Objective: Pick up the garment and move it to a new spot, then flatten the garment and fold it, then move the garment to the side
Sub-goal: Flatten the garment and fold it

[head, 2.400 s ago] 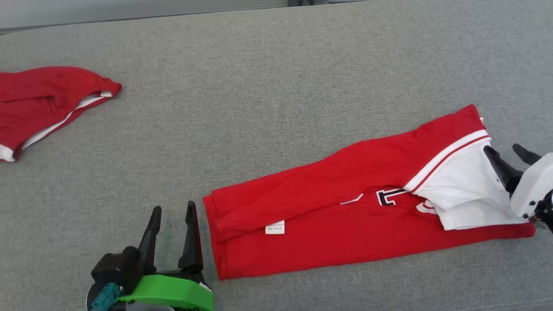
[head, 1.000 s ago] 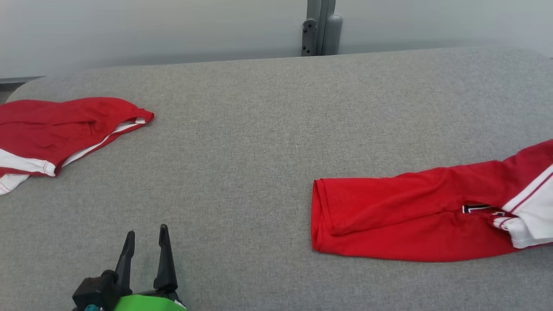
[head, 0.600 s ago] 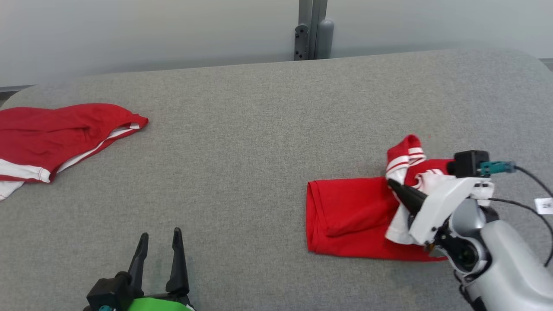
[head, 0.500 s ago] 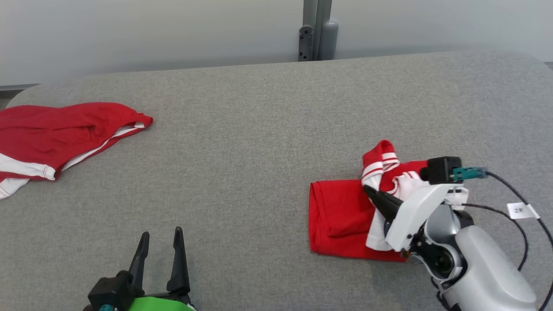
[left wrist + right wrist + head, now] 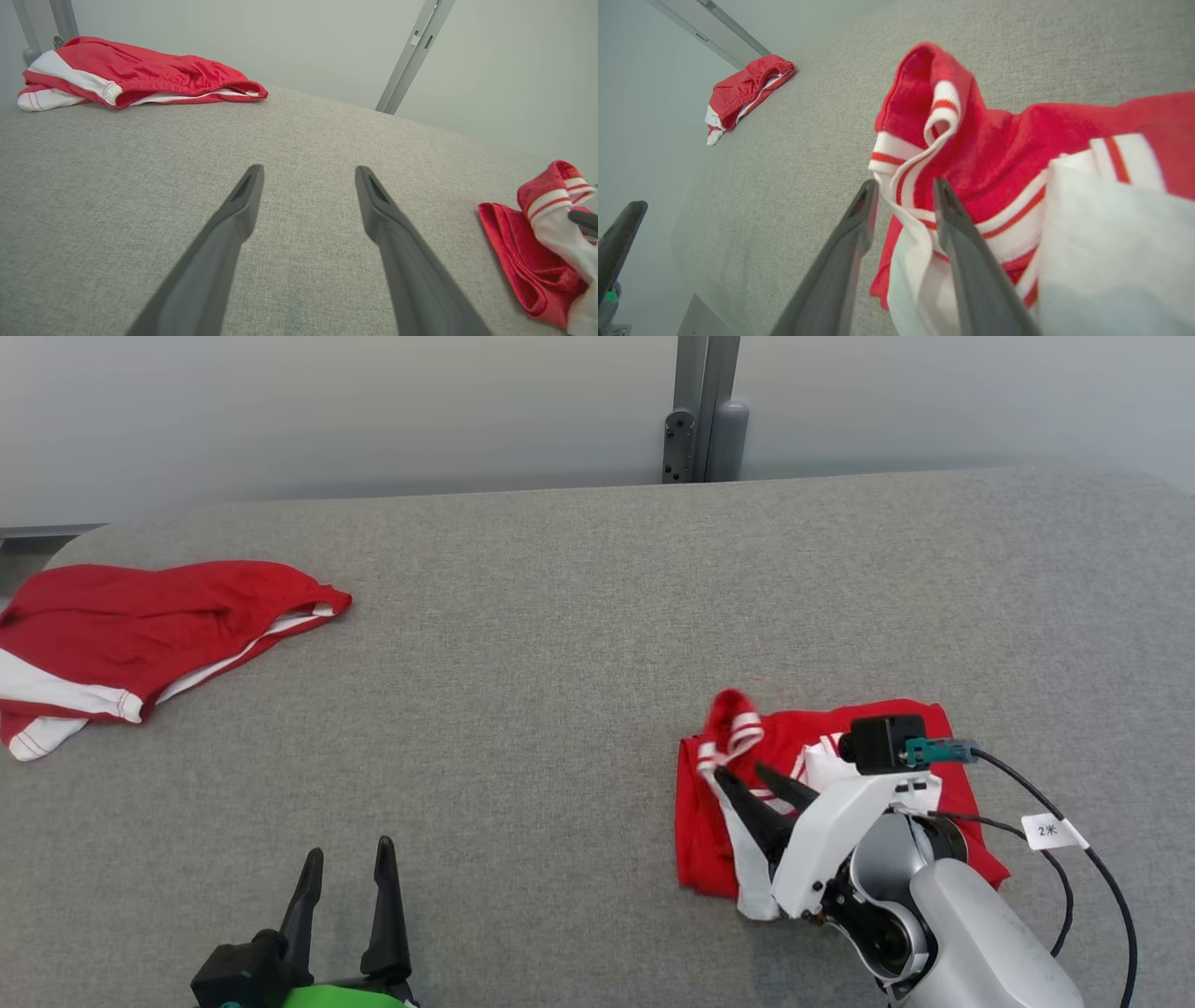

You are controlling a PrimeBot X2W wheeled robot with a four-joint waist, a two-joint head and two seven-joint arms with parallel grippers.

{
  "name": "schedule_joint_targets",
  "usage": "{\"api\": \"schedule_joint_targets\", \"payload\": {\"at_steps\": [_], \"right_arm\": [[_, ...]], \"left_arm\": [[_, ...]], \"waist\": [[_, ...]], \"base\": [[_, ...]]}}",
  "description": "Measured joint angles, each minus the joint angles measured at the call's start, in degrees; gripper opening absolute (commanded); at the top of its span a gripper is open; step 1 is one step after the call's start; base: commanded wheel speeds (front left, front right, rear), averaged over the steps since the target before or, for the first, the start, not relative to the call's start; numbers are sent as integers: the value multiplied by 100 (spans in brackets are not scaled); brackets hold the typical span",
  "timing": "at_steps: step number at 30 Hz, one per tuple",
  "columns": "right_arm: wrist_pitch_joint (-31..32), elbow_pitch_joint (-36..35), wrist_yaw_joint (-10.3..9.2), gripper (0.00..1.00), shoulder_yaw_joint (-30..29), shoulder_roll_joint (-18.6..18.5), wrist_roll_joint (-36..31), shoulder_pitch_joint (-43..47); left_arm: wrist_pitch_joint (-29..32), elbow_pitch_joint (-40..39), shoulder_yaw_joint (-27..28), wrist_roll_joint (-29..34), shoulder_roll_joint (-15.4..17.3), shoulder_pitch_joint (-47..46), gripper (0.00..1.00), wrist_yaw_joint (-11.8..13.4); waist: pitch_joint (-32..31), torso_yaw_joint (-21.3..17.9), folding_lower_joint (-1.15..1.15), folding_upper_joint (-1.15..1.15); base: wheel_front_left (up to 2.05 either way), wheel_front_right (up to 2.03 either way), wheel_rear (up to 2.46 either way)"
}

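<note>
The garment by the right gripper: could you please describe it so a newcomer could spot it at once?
On the grey table, look right, where the right gripper reaches. The garment there is a compact red bundle with white panels and a striped cuff sticking up; the other red garment lies looser at the far left.

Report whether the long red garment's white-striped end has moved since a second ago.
Yes. The white-striped end has swung left, from far right of the grey metal post to almost in line with it.

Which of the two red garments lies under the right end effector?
The folded red-and-white garment at the right; the right end effector sits over it. The other garment lies far left.
</note>
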Motion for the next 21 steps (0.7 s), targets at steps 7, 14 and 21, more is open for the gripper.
{"api": "schedule_joint_targets", "payload": {"at_steps": [7, 14, 21], "right_arm": [[-152, -1437, 0, 100, -144, -307, -68, 454], [-168, -2555, 0, 100, -1649, -793, -179, 1256], [-45, -2080, 0, 100, -2338, -715, -9, 1534]], "left_arm": [[0, 35, 124, -37, 0, 106, 100, 3], [0, -65, 209, -233, 0, 333, 100, 76], [0, -107, 41, -289, -1, 329, 100, 108]], "waist": [[-33, -139, 0, 0], [-158, -371, 0, 0], [-169, -522, 0, 0]], "base": [[0, 0, 0], [0, 0, 0], [0, 0, 0]]}}
